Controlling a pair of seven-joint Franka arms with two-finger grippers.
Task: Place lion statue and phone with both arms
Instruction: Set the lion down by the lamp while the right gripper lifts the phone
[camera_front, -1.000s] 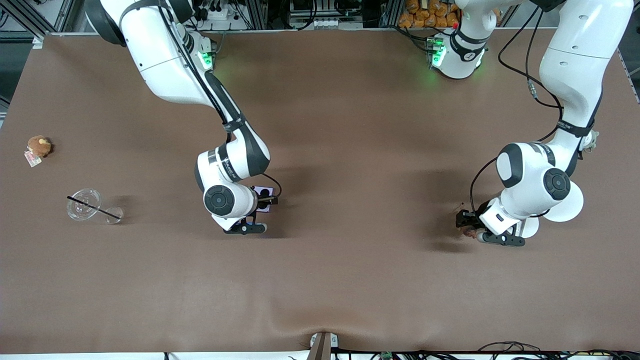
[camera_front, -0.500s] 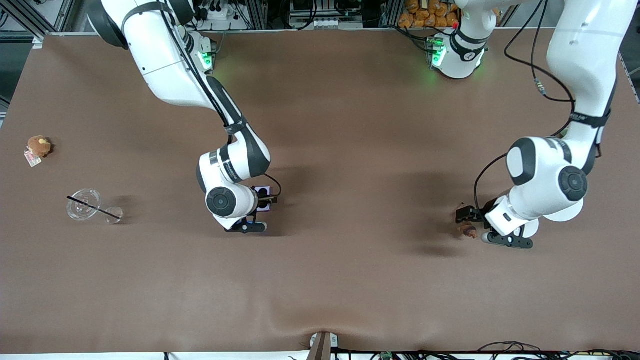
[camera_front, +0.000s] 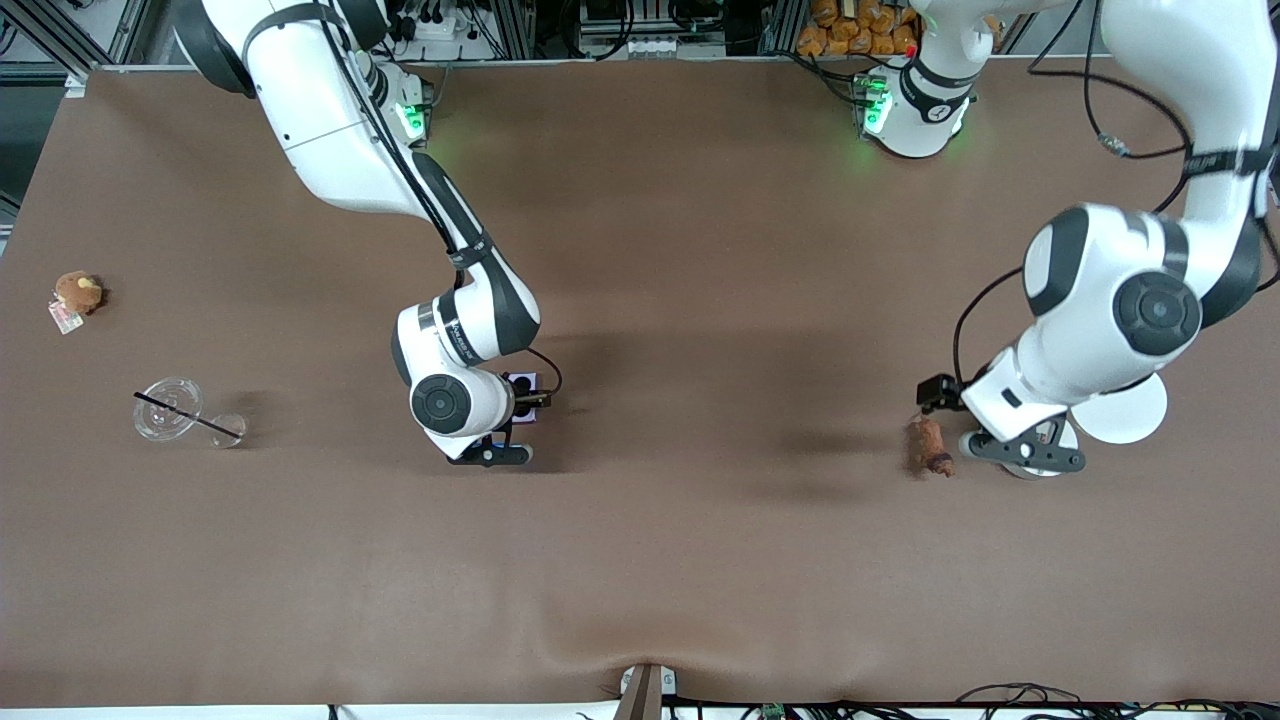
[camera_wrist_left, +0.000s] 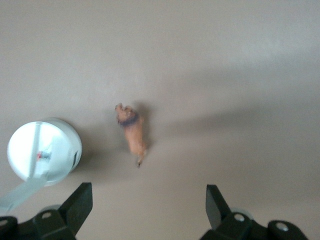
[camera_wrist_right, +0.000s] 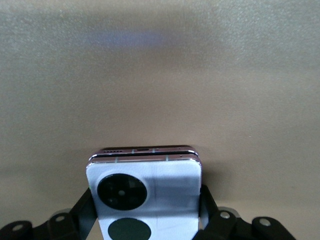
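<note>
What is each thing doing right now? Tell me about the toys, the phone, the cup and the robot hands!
Lion: lying on the table, let go.
Phone: gripped, flat, at table level.
Left end effector: open, above the lion.
Right end effector: shut on the phone.
Plush: sitting untouched.
Cup: tipped over, straw in.

Even, fairly bright light falls from overhead on the brown table (camera_front: 700, 560). Soft, broad shadows lie under both arms, and a faint one sits beside the lion statue (camera_front: 928, 447). Green lamps at the arm bases cast a small green glow on the table's edge nearby. The left wrist view is soft, the lion statue slightly blurred. In the right wrist view the phone (camera_wrist_right: 145, 195) looks sharp, with a pale bluish sheen on the table above it.
</note>
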